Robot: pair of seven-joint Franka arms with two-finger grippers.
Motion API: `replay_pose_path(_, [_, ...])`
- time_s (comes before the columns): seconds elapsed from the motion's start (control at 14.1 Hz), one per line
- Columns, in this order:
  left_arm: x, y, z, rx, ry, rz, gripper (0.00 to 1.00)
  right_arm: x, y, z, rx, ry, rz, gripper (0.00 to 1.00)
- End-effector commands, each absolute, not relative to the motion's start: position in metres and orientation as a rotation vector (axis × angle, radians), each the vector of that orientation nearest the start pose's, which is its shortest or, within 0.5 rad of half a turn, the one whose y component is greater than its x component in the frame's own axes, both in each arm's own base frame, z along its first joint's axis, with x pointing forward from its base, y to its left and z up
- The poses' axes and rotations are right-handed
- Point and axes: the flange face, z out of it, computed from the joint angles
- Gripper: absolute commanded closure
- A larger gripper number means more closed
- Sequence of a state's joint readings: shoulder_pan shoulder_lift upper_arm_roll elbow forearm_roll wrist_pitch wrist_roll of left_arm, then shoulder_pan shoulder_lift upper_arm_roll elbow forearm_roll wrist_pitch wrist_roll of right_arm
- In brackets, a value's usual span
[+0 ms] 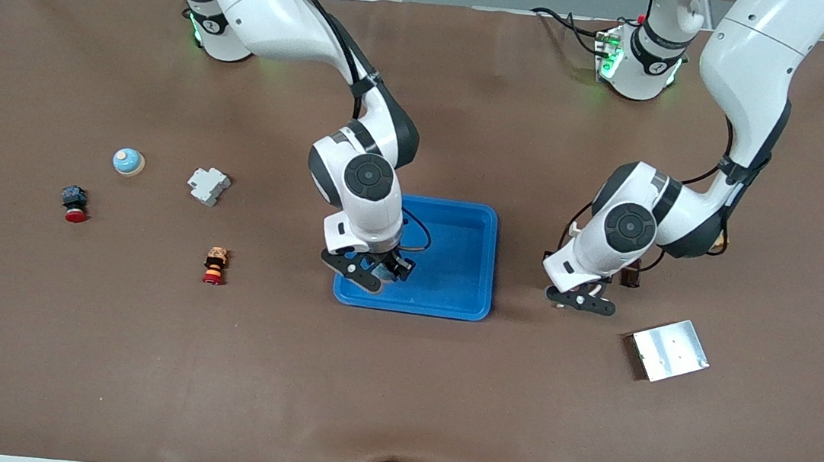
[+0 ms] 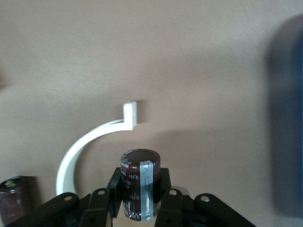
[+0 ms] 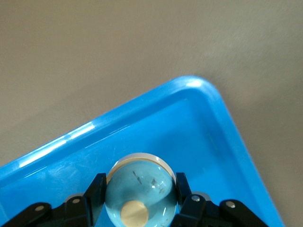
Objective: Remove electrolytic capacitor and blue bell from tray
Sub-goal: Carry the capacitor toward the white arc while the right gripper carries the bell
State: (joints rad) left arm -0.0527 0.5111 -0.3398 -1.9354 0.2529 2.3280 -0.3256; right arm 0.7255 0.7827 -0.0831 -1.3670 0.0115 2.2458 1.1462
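The right gripper (image 3: 137,201) is clutching the blue bell (image 3: 138,189) over the tray (image 1: 473,268), the left gripper (image 2: 139,201) is gripping the capacitor (image 2: 140,184); either smooth, rounded thing could be slipping free.

Silver plate (image 1: 670,351), white breaker (image 1: 208,185) (on its side), two pushbuttons (image 1: 75,203)

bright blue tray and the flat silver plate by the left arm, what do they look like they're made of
Bright blue rectangular tray: looks like glossy moulded plastic, with rounded corners, uniform colour and soft highlights on its rim. Flat silver plate: probably bare metal, perhaps aluminium, judging by its pale brushed sheen and sharp edges.
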Motion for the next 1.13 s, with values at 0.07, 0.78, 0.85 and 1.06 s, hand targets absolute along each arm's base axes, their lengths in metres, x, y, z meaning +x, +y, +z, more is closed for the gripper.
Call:
replay_pose_path(0.07, [0.558,-0.225,0.224,-3.08,0.312,0.113,1.0,0.608,0.41,0.298,-3.087,0.639,-0.101,1.0])
replay_pose_path(0.78, [0.549,-0.218,0.202,-3.076,0.258,0.184,1.0,0.619,0.247,0.323,-3.12,0.324,-0.128,1.0])
replay_pose_path(0.85, [0.549,-0.218,0.201,-3.077,0.258,0.187,1.0,0.616,0.229,0.318,-3.121,0.291,-0.138,1.0])
replay_pose_path(1.06, [0.551,-0.214,0.197,-3.083,0.237,0.191,1.0,0.605,0.181,0.309,-3.125,0.203,-0.16,1.0])
